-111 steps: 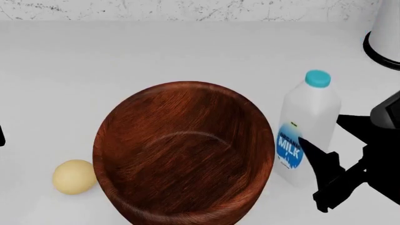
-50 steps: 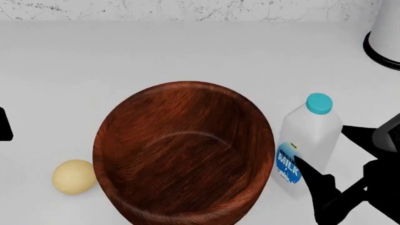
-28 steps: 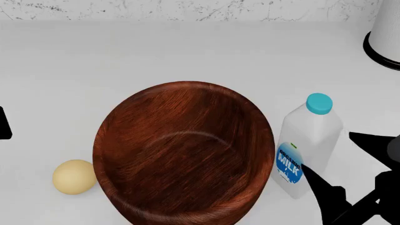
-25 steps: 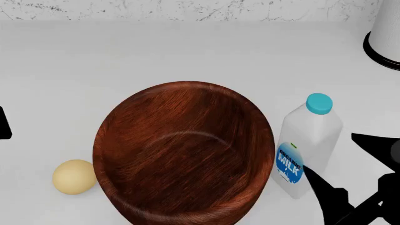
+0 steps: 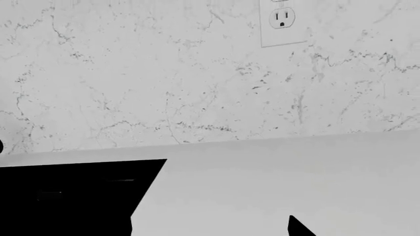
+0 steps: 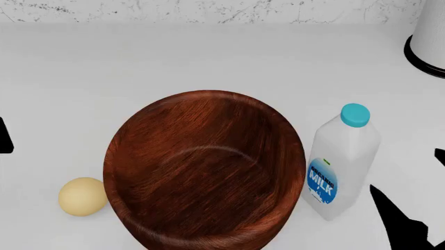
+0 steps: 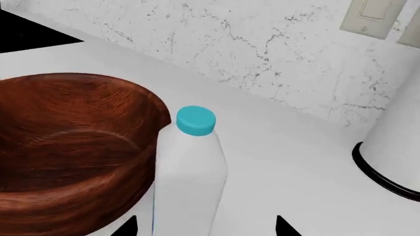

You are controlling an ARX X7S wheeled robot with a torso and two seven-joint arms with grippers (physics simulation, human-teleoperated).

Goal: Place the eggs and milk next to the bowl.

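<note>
Milk (image 6: pixel 343 161) upright at the bowl's (image 6: pixel 204 169) 3 o'clock, released right gripper (image 7: pixel 205 227) spread astride; cylinder (image 6: pixel 427 37) at 1 o'clock.

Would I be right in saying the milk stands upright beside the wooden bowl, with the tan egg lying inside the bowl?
Not quite: the tan egg lies on the counter outside the bowl, at its rim. The head view shows this. The milk does stand upright beside the bowl.

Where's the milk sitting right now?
In the head view the milk stands upright on the counter, close against the right side of the bowl, free of the right tool.
</note>
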